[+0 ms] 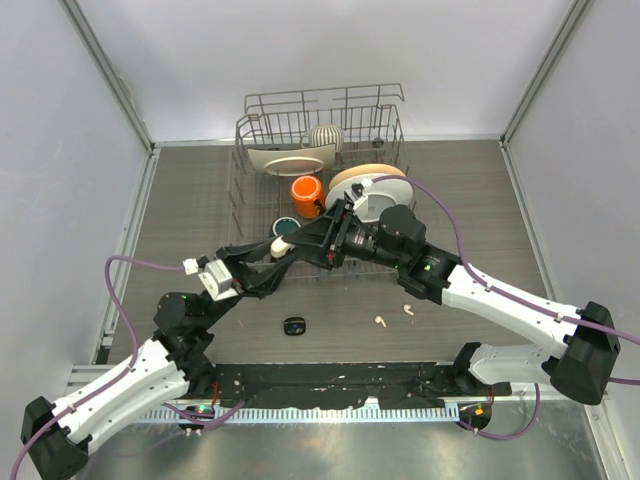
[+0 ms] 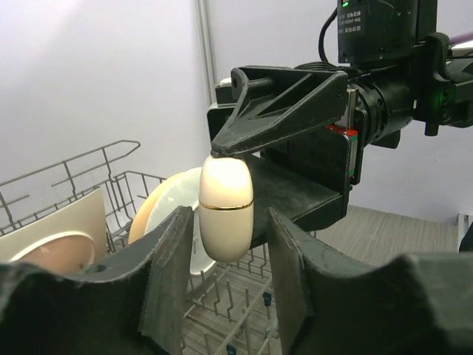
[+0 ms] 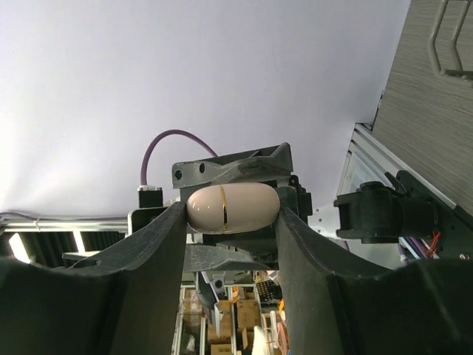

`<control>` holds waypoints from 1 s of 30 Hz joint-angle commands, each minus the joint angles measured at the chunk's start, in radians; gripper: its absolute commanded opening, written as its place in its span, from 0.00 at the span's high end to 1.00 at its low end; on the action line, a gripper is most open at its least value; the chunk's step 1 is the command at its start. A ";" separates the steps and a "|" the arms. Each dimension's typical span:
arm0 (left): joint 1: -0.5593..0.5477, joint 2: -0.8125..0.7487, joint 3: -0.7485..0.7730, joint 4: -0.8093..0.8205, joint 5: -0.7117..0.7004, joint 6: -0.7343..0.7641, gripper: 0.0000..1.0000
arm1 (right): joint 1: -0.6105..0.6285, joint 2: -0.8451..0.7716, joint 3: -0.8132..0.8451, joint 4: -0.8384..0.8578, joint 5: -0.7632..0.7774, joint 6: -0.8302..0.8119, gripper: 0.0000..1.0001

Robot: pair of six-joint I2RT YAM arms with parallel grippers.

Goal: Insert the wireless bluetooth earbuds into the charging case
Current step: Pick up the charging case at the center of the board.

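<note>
Charging case [image 2: 226, 207] sits clamped lengthwise in right end effector [image 3: 230, 222], left end effector [image 2: 228, 231] open around it.

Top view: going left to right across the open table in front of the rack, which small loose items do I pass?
black case → first cream earbud → second cream earbud
</note>
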 commanded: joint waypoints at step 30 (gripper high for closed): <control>-0.001 0.015 -0.067 0.169 -0.048 -0.063 1.00 | 0.002 -0.022 0.040 -0.081 0.039 -0.184 0.46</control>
